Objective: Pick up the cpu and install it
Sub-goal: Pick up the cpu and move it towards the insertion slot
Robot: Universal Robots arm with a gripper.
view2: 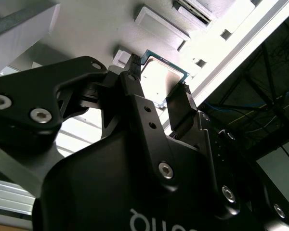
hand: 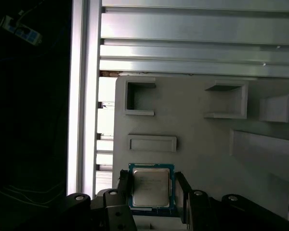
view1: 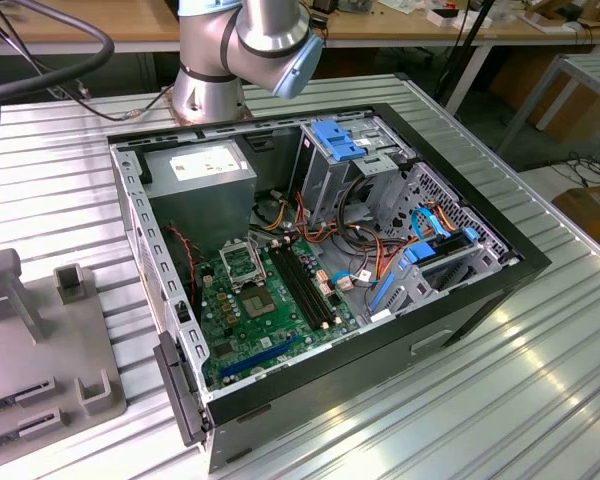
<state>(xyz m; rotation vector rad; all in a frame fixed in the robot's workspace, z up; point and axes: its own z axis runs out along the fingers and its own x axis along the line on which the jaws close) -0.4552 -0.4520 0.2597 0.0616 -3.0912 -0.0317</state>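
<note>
Starting with the exterior view: an open computer case point(view1: 460, 312) lies on the ribbed metal counter point(view1: 550, 390), green motherboard point(view1: 280, 322) exposed, its black-framed socket point(view1: 242, 265) uncovered and nothing over it; power supply point(view1: 205, 170) and blue drive bracket point(view1: 336, 140) sit beyond, loose cables between. The arm point(view1: 252, 40) rises behind the case. A grey fixture plate point(view1: 40, 330) with upright posts rests at the exterior view's left, well apart from the socket. Second wrist view: black gripper point(view2: 159, 83) body fills the foreground, its fingers point(view2: 140, 102) closed against two opposite edges of the cpu point(view2: 163, 79), the grey plate just behind it. First wrist view: the plate point(hand: 202, 144) shows a square pocket point(hand: 139, 98) and a shallow slot point(hand: 151, 143) close to the cpu point(hand: 151, 187), counter slats beyond. The cpu sits between both fingers point(hand: 124, 186), over the plate: small, flat, square, dull silvery lid, thin blue-green rim, pale print too fine to read.
</note>
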